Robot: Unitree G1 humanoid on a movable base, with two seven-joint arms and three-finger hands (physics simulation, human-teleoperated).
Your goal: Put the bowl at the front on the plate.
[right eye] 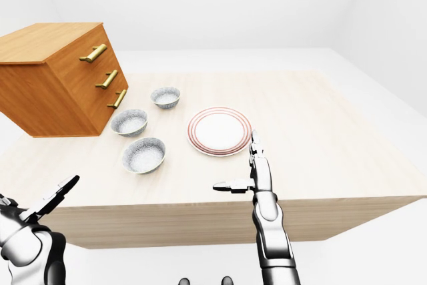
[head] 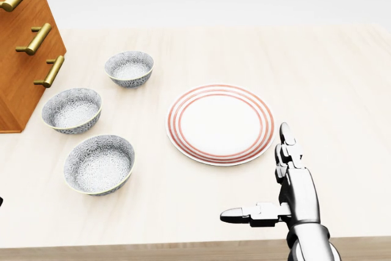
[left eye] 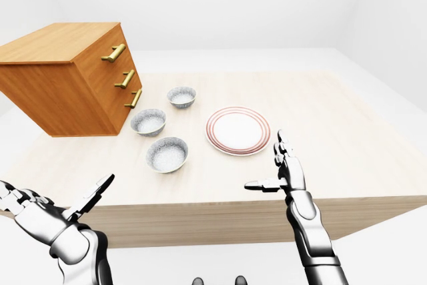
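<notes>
Your right hand [head: 287, 181] is spread wide with nothing in it, hovering just below the red-ringed plate [head: 220, 123] in the head view, while the nearest patterned bowl [head: 99, 164] sits well off to that hand's left, apart from the two other bowls [head: 71, 109] above it. Your left hand [left eye: 63, 208] is also open and holds nothing, hanging off the table edge [left eye: 220, 215]. If you reach across with the right hand, your forearm could sweep the plate, and a shallow pinch on the bowl's rim may tip it.
</notes>
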